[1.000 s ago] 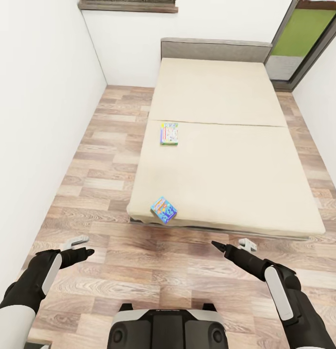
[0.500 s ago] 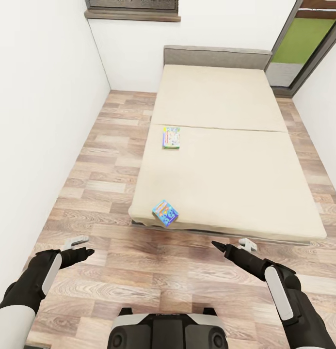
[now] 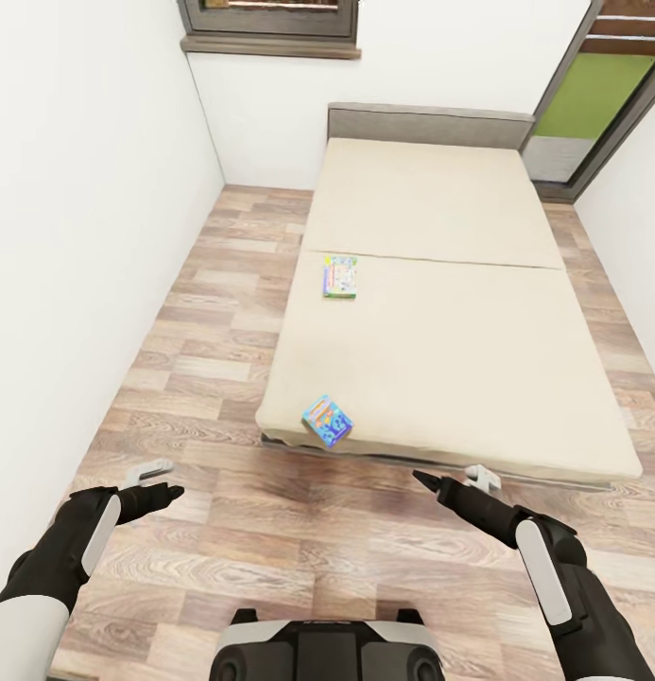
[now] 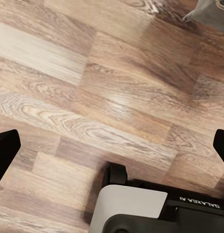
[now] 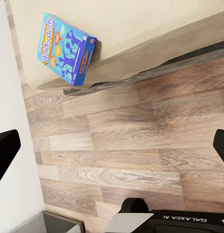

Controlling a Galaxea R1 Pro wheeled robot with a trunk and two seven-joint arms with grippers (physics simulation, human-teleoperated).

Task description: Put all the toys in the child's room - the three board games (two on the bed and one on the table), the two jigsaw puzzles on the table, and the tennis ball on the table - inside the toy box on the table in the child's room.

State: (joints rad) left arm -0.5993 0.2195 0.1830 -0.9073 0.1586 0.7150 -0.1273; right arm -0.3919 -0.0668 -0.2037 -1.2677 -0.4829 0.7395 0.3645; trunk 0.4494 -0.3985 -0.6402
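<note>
At the left of the head view the left gripper [image 3: 160, 480] hovers over the wood-plank floor [image 3: 204, 322], fingers spread and empty. Nearer the middle, the blue board game [image 3: 328, 421] sits at the near corner of the bed [image 3: 459, 331], overhanging its edge, and the green-edged board game [image 3: 340, 277] lies flat farther up the sheet. At the right, the right gripper [image 3: 455, 482] hangs parted, holding nothing. Over the last second the whole picture has slid down, so the camera shifted, not the games; both remain to be collected.
</note>
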